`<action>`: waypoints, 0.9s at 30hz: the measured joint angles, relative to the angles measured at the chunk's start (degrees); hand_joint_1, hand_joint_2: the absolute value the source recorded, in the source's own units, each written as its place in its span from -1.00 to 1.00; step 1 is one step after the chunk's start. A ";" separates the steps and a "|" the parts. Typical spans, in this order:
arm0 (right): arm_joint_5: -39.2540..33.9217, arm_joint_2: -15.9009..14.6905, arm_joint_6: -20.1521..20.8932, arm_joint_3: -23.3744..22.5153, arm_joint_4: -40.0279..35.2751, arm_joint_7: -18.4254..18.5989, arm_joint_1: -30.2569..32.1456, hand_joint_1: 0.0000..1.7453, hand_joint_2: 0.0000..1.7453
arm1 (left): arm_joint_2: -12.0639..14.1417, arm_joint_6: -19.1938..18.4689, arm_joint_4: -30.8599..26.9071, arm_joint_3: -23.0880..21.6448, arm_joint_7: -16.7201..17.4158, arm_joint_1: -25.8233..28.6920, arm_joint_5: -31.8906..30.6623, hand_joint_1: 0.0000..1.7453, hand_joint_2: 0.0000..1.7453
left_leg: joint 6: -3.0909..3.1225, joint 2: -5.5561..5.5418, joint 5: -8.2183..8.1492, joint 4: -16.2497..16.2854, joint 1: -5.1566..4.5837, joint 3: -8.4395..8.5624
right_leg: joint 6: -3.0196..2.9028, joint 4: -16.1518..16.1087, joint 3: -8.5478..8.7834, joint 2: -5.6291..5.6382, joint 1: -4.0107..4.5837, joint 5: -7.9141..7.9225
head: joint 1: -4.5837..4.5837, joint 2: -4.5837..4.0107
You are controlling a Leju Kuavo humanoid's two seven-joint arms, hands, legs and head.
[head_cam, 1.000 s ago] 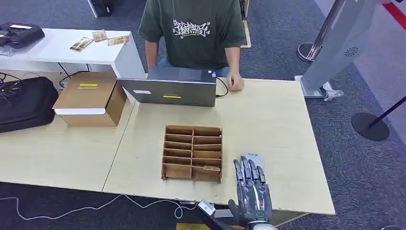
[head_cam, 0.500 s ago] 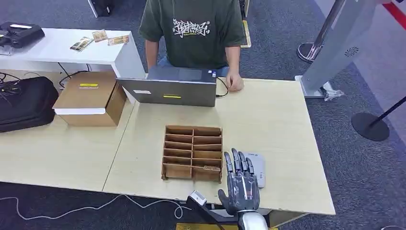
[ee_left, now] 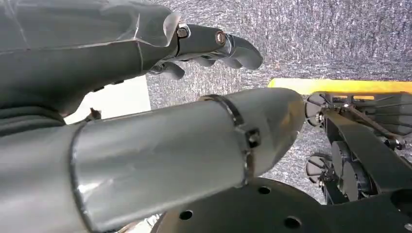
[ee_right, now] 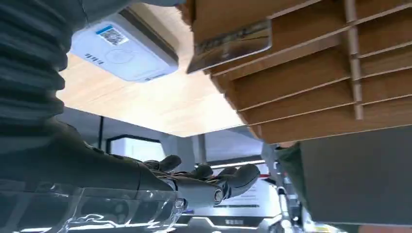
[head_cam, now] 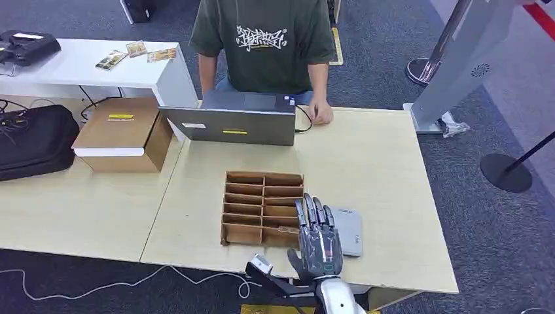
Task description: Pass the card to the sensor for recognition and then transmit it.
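On the light wooden worktop, my right hand hovers with its fingers stretched out and apart, holding nothing, between the cardboard organizer and the grey sensor. The card lies in the organizer's nearest right compartment, just beside my fingers; in the right wrist view its edge sticks out of the slot. The sensor carries a blue label with a QR code; the small print I cannot read. My left hand hangs over the carpet, fingers loosely apart, empty. Across from me a person in a green shirt with white graffiti lettering sits behind a laptop.
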 joint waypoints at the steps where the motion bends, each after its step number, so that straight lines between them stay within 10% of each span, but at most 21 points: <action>1: -0.02 0.17 0.02 -0.07 0.37 -0.44 -0.29 -1.00 1.00 | 0.00 -0.06 0.00 0.00 0.00 0.00 0.00 -1.00 -1.00 | 0.00 0.00 0.00 0.00 0.00 0.00 | 0.00 0.00 0.00 0.00 0.00 0.00 | 0.00 -0.02; 13: -0.02 1.42 2.19 -1.29 2.98 -2.32 -1.40 -1.00 1.00 | 0.09 -0.24 0.00 0.00 0.00 0.02 0.00 -1.00 -1.00 | 0.00 -0.01 0.00 0.00 0.00 -0.01 | 0.00 0.00 0.00 0.00 0.00 0.00 | 0.00 -0.02; 27: -0.02 -1.77 6.60 4.85 3.28 6.84 -2.48 -1.00 1.00 | 0.74 -0.48 0.00 0.00 -0.02 0.11 0.00 -1.00 -1.00 | 0.00 0.00 0.00 0.00 0.00 -0.01 | 0.00 0.00 0.00 0.00 0.00 0.00 | 0.00 -0.02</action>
